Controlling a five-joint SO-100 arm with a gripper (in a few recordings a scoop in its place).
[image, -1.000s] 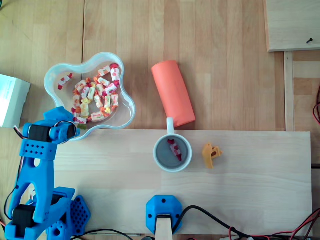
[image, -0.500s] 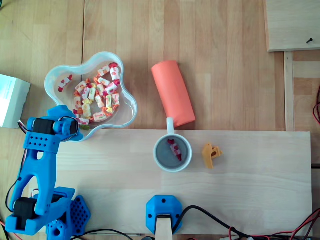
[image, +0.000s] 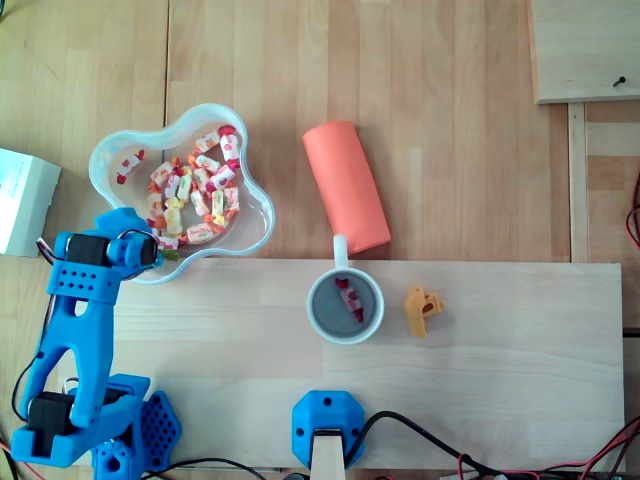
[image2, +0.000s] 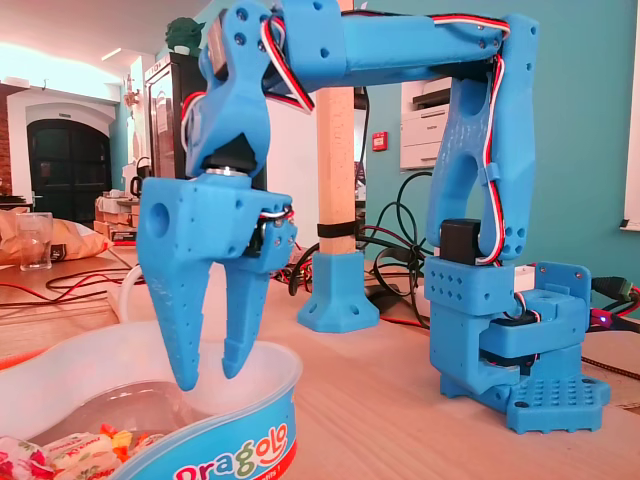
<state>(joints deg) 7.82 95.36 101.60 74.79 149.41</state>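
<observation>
Since a second ago the arm (image: 75, 330) has crept slightly up and right in the overhead view, over the lower-left rim of the bowl (image: 262, 205). The hand (image2: 210, 378) hangs fingers-down just inside that rim, released with nothing between its fingers, above the wrapped sweets (image: 190, 195) heaped in the bowl. Right of the bowl lies an orange roll (image: 345, 185); lower right of it stands a mug (image: 380, 300) on the desk (image: 400, 100).
</observation>
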